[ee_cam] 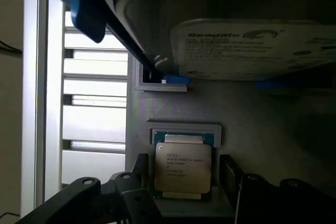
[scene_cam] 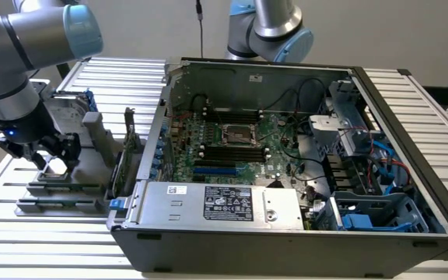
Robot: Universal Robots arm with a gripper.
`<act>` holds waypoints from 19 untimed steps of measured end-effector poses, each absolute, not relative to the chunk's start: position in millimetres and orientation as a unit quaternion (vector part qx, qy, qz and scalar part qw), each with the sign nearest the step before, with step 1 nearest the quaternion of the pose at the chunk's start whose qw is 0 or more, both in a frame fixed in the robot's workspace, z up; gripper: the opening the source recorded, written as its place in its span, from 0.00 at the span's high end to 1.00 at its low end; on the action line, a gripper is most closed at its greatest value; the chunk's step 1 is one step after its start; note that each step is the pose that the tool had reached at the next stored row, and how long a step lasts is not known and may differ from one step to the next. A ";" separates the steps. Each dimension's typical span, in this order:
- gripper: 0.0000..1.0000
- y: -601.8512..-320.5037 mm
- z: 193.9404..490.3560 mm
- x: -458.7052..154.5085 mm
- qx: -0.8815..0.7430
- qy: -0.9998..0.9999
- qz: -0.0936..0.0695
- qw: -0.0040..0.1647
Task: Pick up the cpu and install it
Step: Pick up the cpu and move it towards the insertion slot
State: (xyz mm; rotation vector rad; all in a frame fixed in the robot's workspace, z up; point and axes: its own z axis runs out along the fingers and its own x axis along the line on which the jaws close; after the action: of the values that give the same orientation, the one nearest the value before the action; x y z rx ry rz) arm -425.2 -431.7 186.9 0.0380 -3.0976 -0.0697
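Evidently the grasp is the step in hand: the gripper is set with its jaws wide open, one finger on each side of the cpu. The chip lies flat in its grey holder, near the Seagate hard drive. The fingers are best kept square to the chip's opposite edges and closed evenly, so that nothing is tilted or scraped.

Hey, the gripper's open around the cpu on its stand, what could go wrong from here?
The open gripper straddles the cpu, which sits in its grey holder: an off-centre close might tilt or jam it. The hard drive stands close by, so a lift could clip it.
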 end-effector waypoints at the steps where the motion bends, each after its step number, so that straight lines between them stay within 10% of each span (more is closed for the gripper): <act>1: 0.35 -431.7 186.8 -425.2 0.010 -0.999 -0.023 0.022; 19: 0.45 -431.7 186.0 -425.2 0.006 -0.999 -0.023 0.023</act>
State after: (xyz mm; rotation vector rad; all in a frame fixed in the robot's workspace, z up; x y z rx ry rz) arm -425.2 -431.7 186.0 0.0173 -3.0943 -0.0697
